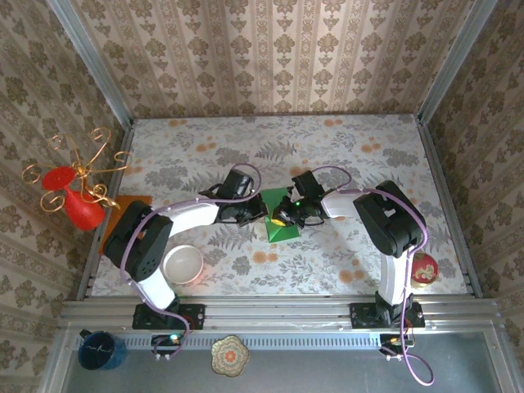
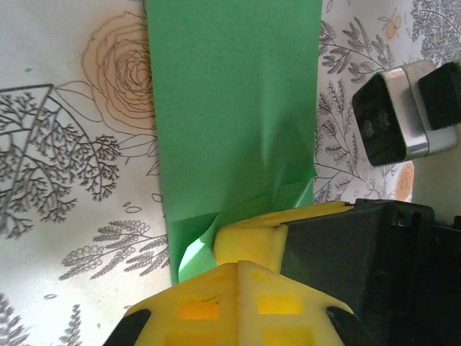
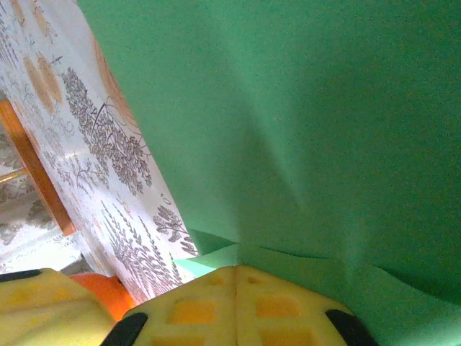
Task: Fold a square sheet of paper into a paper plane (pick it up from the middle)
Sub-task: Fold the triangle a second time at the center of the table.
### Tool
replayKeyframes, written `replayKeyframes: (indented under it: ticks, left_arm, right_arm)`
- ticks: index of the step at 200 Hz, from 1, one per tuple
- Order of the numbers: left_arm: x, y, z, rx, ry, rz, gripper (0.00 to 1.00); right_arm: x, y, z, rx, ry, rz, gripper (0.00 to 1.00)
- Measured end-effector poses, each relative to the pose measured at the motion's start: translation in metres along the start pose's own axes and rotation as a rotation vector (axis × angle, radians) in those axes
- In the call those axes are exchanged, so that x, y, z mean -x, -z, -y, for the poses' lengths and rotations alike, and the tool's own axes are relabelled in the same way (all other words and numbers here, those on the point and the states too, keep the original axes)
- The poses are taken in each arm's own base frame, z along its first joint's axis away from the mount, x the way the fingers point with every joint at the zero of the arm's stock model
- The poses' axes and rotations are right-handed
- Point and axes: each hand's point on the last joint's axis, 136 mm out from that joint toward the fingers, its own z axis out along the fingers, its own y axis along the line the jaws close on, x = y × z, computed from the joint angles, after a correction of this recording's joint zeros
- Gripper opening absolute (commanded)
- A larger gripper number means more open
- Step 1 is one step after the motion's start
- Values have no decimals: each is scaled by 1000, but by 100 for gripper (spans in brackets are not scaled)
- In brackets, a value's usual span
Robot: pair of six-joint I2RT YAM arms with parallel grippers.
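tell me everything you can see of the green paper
The green sheet is thin, plain, bright green paper, lying mid-table on the floral cloth, mostly flat with one edge crumpled and creased. The right tool, shut, seems to pinch that lifted edge; the left tool, also shut, meets it alongside.

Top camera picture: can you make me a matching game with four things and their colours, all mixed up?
Things:
1. paper
2. bowl
3. mug
4. vase

Colours:
A. red
B. white
C. green
D. blue

Right pairs: 1-C, 2-B, 3-D, 4-A.
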Motion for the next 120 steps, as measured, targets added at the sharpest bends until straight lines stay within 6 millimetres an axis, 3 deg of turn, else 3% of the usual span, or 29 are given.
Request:
replayKeyframes:
  ticks: [58,120]
  left_arm:
    - [-13,-23,-15,44,14,-62,0]
    - [-11,-27,-22,92,26,-65,0]
  right_arm:
    - [0,0,0,-6,-2,-1,0]
    - [1,0,0,-4,-2,0,0]
